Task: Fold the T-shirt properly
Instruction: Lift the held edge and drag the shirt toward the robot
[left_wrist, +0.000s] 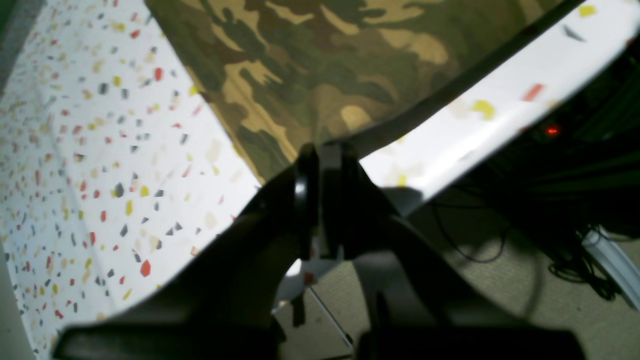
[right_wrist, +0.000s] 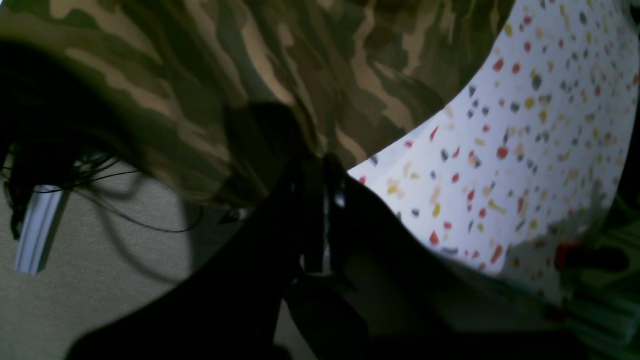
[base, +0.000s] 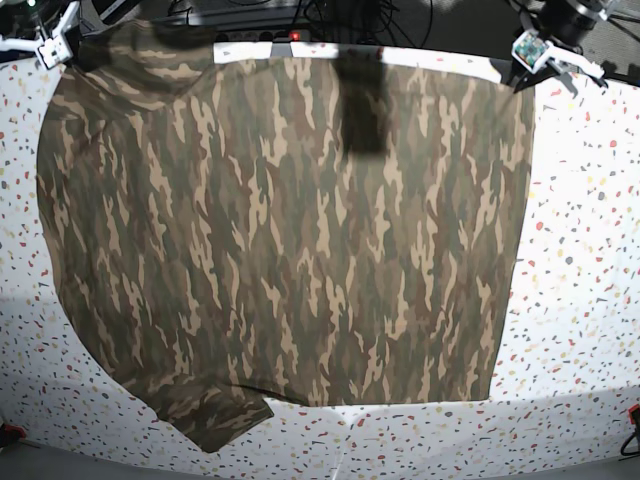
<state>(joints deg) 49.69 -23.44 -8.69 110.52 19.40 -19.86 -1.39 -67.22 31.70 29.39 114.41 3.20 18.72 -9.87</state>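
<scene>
Holding the T-shirt spread on the table, left gripper and right gripper each pinch a far corner; you should lift both evenly, keeping that edge taut.

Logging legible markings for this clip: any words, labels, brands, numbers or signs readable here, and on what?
None readable in any view.
T-shirt: camouflage blotches only, no print or tag showing.
Table: coloured speckles only.
Left gripper and right gripper: dark, blurred, no lettering visible.

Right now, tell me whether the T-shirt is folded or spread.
Spread: the T-shirt lies flat in one layer across the table, no fold made yet.
</scene>
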